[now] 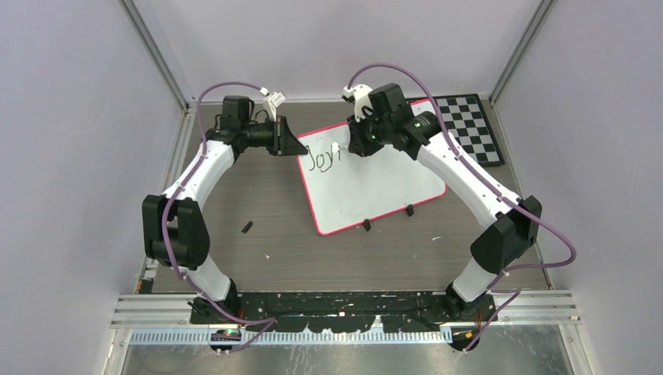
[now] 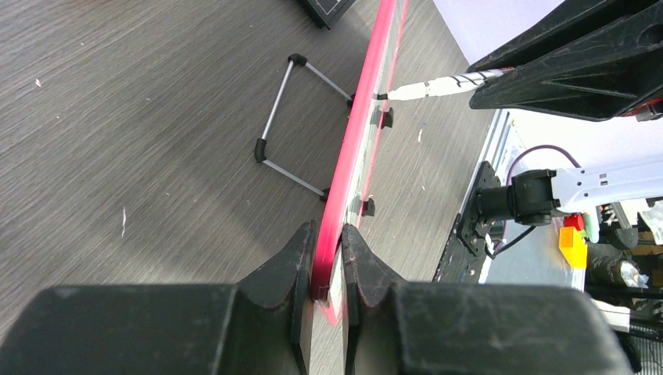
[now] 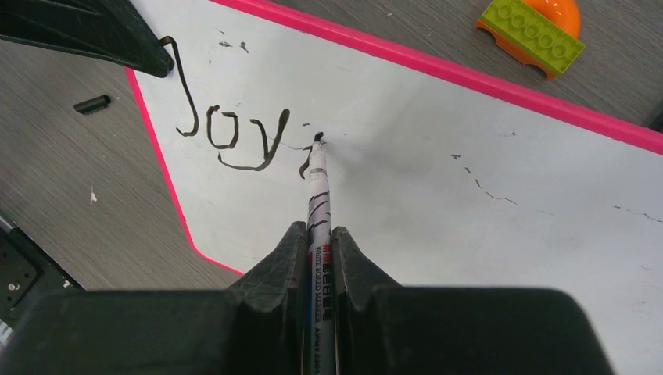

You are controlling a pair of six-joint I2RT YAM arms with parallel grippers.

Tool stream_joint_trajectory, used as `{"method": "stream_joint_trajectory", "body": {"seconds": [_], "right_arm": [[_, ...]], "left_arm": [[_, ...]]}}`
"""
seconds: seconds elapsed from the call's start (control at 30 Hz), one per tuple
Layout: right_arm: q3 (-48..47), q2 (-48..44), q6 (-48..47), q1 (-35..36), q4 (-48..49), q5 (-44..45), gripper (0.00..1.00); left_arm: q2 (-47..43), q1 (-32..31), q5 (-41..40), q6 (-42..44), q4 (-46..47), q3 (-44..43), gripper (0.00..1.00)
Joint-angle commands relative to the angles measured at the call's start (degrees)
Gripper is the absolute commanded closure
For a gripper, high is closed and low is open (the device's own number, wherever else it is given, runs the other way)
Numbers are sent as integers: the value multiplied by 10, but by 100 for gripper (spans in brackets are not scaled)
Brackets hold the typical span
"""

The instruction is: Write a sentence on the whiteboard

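The whiteboard (image 1: 375, 183), white with a pink-red rim, lies in the middle of the table. My left gripper (image 1: 295, 145) is shut on its far-left corner; the left wrist view shows the rim (image 2: 356, 148) edge-on between my jaws (image 2: 327, 258). My right gripper (image 1: 353, 144) is shut on a white marker (image 3: 318, 203), whose black tip touches the board (image 3: 438, 195) just right of the dark letters "Joy" (image 3: 231, 129). The writing (image 1: 323, 156) shows small in the top view. The marker also shows in the left wrist view (image 2: 442, 84).
A black-and-white checkerboard (image 1: 469, 129) lies at the back right. A small black cap (image 1: 247, 226) lies on the table left of the board, also seen in the right wrist view (image 3: 92, 104). A green and orange toy (image 3: 533, 31) sits beyond the board. Two black clips (image 1: 387, 217) sit on the board's near edge.
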State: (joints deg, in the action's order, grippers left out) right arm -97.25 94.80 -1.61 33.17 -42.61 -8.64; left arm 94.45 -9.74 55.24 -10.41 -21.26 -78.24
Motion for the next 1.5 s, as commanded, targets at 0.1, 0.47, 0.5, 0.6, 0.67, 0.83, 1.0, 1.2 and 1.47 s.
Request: {"method": "stream_joint_trajectory", "body": {"seconds": [0.1, 0.47, 0.5, 0.6, 0.67, 0.83, 1.0, 1.2, 1.47], "right_arm": [[-9, -14, -10, 2, 19, 18, 100], [12, -59, -5, -17, 17, 12, 100], [13, -57, -5, -17, 17, 12, 100], [17, -47, -6, -17, 19, 7, 100], [19, -41, -6, -17, 20, 4, 100], [27, -30, -6, -17, 27, -1, 100], [41, -26, -5, -17, 31, -3, 100], [74, -44, 4, -17, 33, -13, 100], [63, -45, -3, -17, 33, -2, 100]], "left_arm": [[-20, -3, -17, 8, 12, 1, 100], [-23, -3, -17, 7, 12, 2, 100], [-23, -3, -17, 7, 13, 2, 100], [-23, -3, -18, 7, 13, 3, 100], [-25, -3, -19, 7, 13, 3, 100], [-24, -3, -21, 9, 12, 3, 100], [-21, -3, -21, 10, 12, 4, 100], [-21, -3, -20, 10, 12, 4, 100], [-22, -3, -20, 9, 13, 6, 100]]}}
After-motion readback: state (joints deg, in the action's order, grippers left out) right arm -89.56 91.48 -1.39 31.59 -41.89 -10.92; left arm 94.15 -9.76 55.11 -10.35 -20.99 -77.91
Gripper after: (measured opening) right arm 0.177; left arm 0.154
